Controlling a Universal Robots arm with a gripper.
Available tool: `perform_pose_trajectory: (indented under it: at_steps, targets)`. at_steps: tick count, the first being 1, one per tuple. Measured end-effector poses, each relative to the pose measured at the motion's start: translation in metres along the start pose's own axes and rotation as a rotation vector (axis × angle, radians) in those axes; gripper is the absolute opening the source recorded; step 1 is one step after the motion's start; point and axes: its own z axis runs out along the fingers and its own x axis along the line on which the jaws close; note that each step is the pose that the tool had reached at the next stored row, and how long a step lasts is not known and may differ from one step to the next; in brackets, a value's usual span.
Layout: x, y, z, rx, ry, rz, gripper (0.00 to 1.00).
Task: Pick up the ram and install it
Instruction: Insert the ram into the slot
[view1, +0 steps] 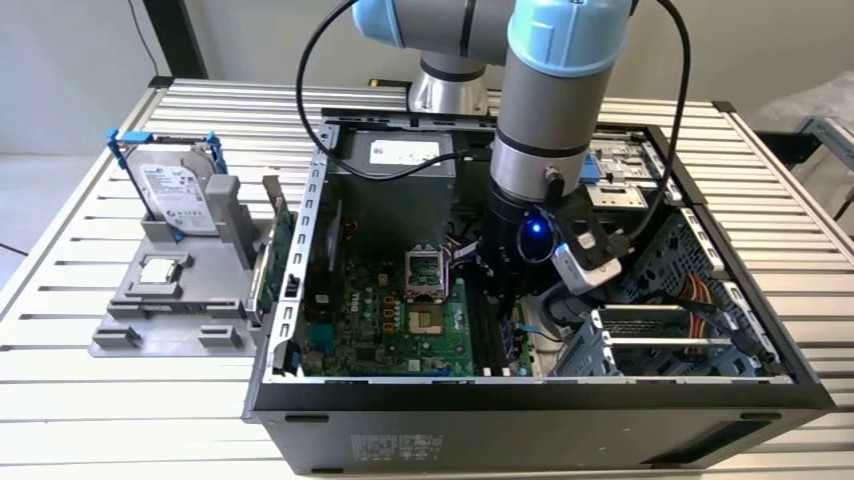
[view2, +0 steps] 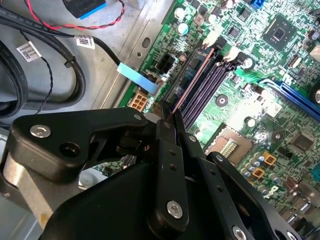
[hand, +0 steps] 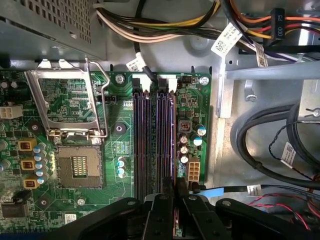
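gripper (view2: 167, 117) is pinching the ram (view2: 192, 82) edge-on, hanging right over the memory slots (hand: 152, 145) inside the open PC case (view1: 534, 395) | risk: stick sitting a bit tilted or off the slot line, so it's probably jamming against the end latches

Green motherboard (hand: 120, 125), dark purple memory slots (hand: 152, 140), black gripper (view2: 167, 131).
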Motion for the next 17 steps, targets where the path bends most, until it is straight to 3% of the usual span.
perform_pose_trajectory:
  at_steps: [17]
  targets:
    - [0.0000, 0.0001, 0.0000, 0.0002, 0.0011, 0.008, 0.00]
